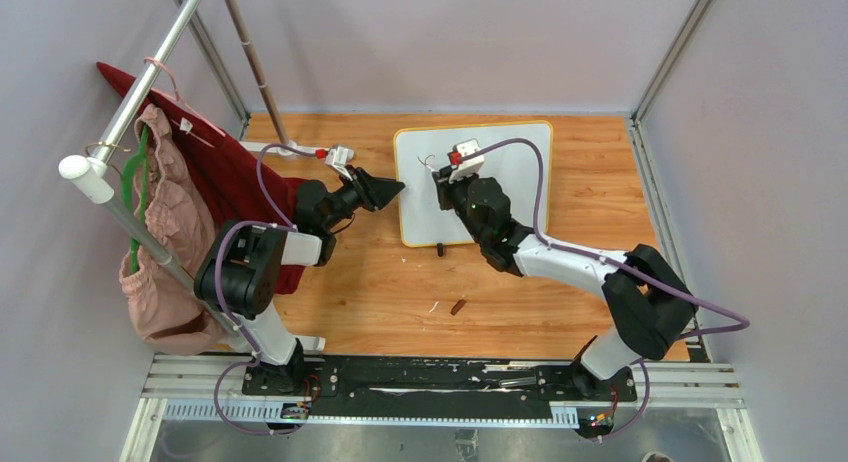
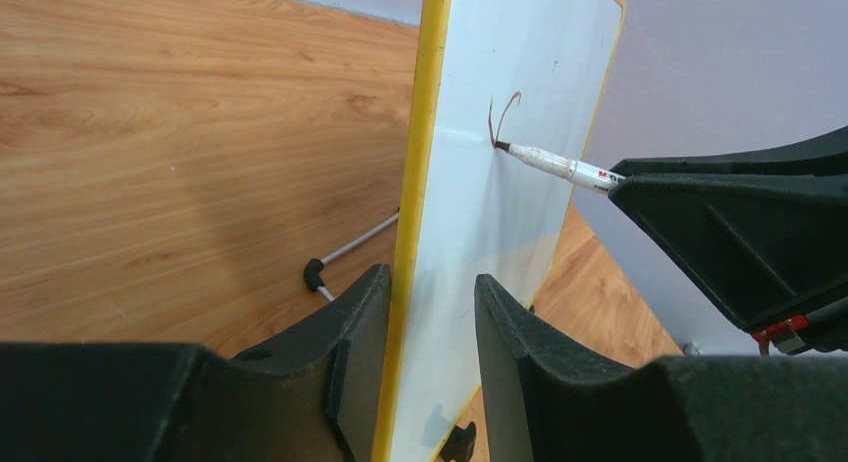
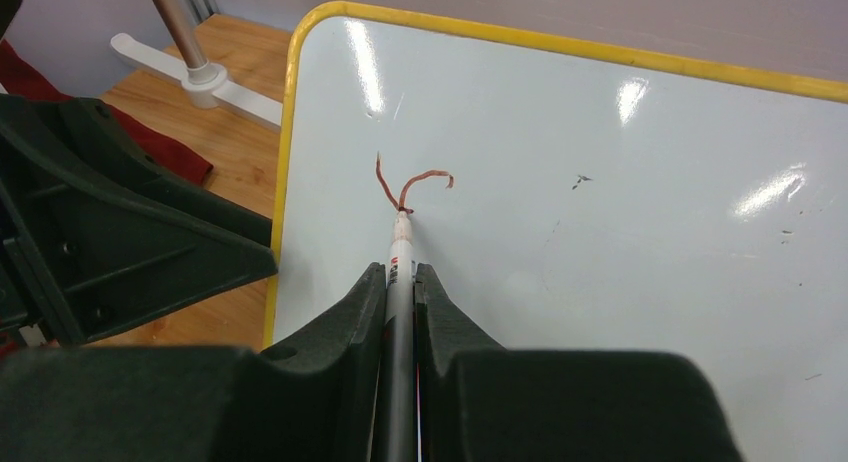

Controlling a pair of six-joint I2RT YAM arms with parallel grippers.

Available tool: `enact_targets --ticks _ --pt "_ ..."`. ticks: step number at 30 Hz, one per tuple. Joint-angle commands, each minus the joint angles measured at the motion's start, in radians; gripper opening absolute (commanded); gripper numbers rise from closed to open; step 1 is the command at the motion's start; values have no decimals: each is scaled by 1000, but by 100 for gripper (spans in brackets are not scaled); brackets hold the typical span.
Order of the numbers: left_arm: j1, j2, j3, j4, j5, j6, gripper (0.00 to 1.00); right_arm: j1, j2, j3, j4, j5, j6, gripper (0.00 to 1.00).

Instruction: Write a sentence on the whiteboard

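Your whiteboard (image 1: 512,187) is standing steeply tilted on the wooden table (image 1: 380,282), out in the far middle. One of its little black clip feet (image 1: 439,248) pokes out from the near edge.

Your left gripper (image 1: 390,189) comes in from the side and is closed down narrow on the board's left yellow rim. In the left wrist view there's one finger on each side of that rim.

Your right gripper (image 3: 400,277) is clamped tight on a thin white marker (image 3: 403,242), with both fingers snug against the barrel. It's held at a low slant and the tip is touching the white surface, in the far-left part of the board and not far from the rim the left gripper has hold of. The two grippers end up near each other but not touching.

As for the sentence (image 3: 410,187), what's on the board is one thin reddish-brown squiggle. It's kind of a Y shape, with two arms meeting right at the marker tip. The rest of the board is white apart from a few faint specks.

Other stuff: a dark reddish marker cap (image 1: 458,306) sits on the table near you, well apart from the board. There's a tiny white scrap (image 1: 433,306) just beside it, too small for me to say what it is. Off to the left is a metal clothes rack (image 1: 150,92) with a dark red cloth (image 1: 230,172) and a pink garment (image 1: 165,232) hanging on it.
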Motion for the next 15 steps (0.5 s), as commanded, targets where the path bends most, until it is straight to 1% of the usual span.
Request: enact_targets --ticks 1,15 --pt "4 19 -14 32 32 -36 41 -1 -20 -39 -30 9 18 0" --pt "4 24 -17 38 32 -43 41 13 -45 -110 -41 1 40 0"
